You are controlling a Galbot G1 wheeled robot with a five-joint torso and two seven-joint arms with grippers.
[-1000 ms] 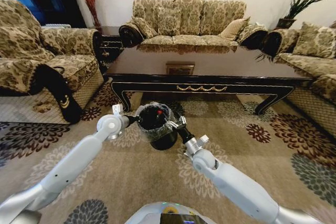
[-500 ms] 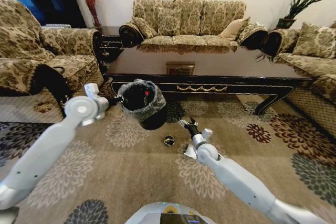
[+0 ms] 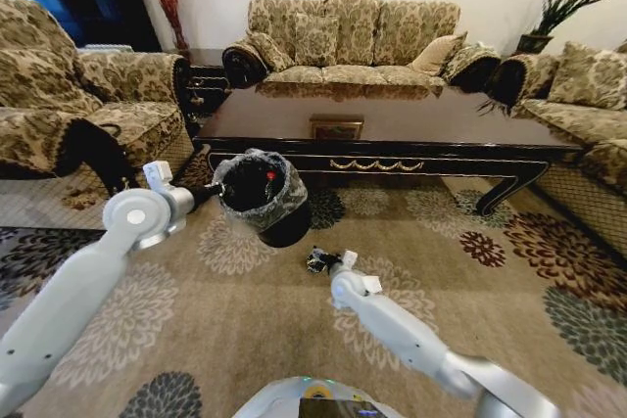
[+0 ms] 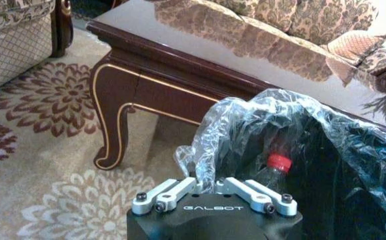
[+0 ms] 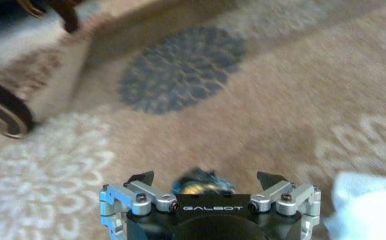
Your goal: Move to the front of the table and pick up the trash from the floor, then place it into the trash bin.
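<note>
— Two bits of trash lie on the floor [image 3: 245, 320] near the right arm: a small dark round piece [image 3: 315, 261] and a white crumpled paper [image 5: 372, 210]. Where exactly are they?

— On the beige flowered carpet in front of the table [image 3: 392, 134]. From the right wrist, the dark piece sits between the two spread fingers [image 5: 139, 179] of the right gripper [image 5: 206, 179], low over the carpet. I cannot tell whether the tips touch it. The white paper lies just beside that gripper, at the edge of the wrist view.

— And the bottle?

— A clear plastic bottle with a red cap [image 4: 279, 162] is inside the trash bin [image 3: 265, 198], seen through the bag opening in the left wrist view. From the head, a red spot shows inside the bin.

— How does the bin sit?

— Tilted, its mouth turned up and toward the robot, with the greyish plastic bag [image 4: 246, 125] folded over its rim. The left gripper [image 4: 209, 186] has its fingers drawn together on the bag and rim, holding the bin off to the robot's left, near the table's curved left leg [image 4: 113, 120].

— Anything round about?

— Patterned sofas [image 3: 353, 31] stand behind and to both sides of the table, and a framed picture on the wall is mirrored in the glossy tabletop.
</note>
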